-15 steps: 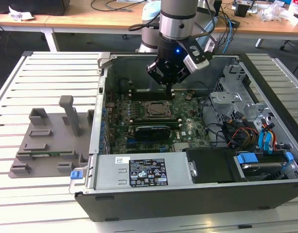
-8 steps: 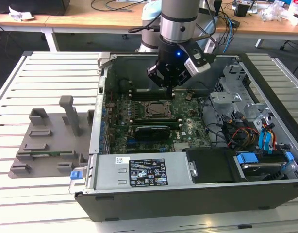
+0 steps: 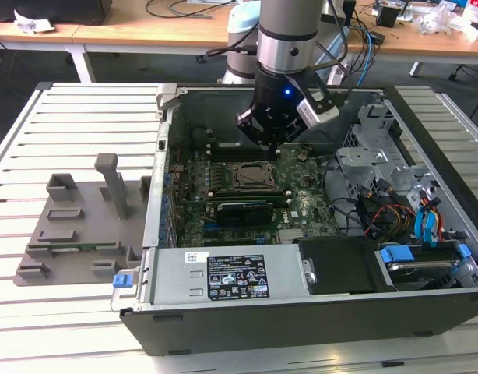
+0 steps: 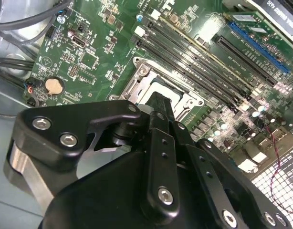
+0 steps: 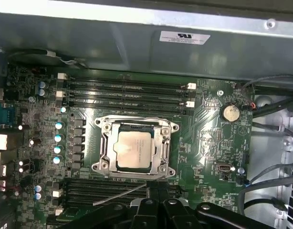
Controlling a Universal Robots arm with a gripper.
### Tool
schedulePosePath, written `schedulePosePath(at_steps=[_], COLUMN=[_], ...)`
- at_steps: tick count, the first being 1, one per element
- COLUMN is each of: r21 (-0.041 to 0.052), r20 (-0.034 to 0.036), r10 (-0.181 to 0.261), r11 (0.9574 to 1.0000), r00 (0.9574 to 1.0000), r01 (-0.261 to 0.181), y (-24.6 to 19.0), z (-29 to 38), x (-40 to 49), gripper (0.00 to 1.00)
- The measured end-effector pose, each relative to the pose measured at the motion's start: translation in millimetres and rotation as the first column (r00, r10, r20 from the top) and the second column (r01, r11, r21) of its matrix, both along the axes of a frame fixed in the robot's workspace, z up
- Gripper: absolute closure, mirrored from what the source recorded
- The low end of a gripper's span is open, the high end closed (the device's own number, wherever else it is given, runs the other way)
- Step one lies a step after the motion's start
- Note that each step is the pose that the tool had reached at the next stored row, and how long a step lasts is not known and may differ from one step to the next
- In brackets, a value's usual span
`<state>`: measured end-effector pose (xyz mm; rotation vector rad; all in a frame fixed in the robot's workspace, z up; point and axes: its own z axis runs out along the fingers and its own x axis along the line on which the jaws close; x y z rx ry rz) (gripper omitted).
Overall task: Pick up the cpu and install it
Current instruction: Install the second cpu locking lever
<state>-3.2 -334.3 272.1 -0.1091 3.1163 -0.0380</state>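
Note:
The cpu (image 5: 136, 150), a pale silver square, lies flat inside the socket (image 5: 135, 147) on the green motherboard, with the metal frame (image 5: 102, 148) around its edges. A thin wire lever (image 5: 120, 194) sticks out loose beside the socket. My gripper (image 5: 153, 191) hangs a little above the board just off the socket's edge, shut with nothing in it. Its black tip (image 4: 158, 102) points at the socket in the second wrist view. In the exterior view the gripper (image 3: 274, 144) sits over the open computer case, just behind the socket (image 3: 251, 178).
Memory slots (image 5: 125, 93) flank the socket on both sides. The case walls (image 3: 165, 156), power supply (image 3: 223, 276), drive cage (image 3: 371, 167) and loose cables (image 3: 387, 214) hem in the board. A grey fixture plate (image 3: 75, 226) with raised blocks lies at the exterior view's left.

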Motion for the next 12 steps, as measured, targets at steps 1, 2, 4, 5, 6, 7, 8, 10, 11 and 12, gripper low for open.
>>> schedulePosePath(at_steps=[1,2,4,5,6,7,8,10,11,12], r21=[0.0,0.0,0.0001,0.0001,0.0,0.0001,0.0001,0.0001,0.0,0.0001], r20=[0.0,0.0,0.0,0.0,0.0,0.0,0.0,0.0,0.0,0.0], r10=[0.0,0.0,0.0,0.0,0.0,0.0,0.0,0.0,0.0,0.0], r11=[1.0,1.0,1.0,1.0,1.0,1.0,1.0,1.0,1.0,1.0], r00=[1.0,1.0,1.0,1.0,1.0,1.0,1.0,1.0,1.0,1.0], r01=[0.0,0.0,0.0,0.0,0.0,0.0,0.0,0.0,0.0,0.0], y=[-0.4,-1.4,-3.0,-4.9,-6.4,-7.5,-9.0,-10.8,-11.9,-13.1], z=[-0.2,-0.5,-1.1,-1.6,-2.0,-2.4,-2.9,-3.6,-4.0,-4.4], x=[0.0,0.0,0.0,0.0,0.0,0.0,0.0,0.0,0.0,0.0], gripper=[0.89,0.89,0.89,0.89,0.89,0.89,0.89,0.89,0.89,0.89])
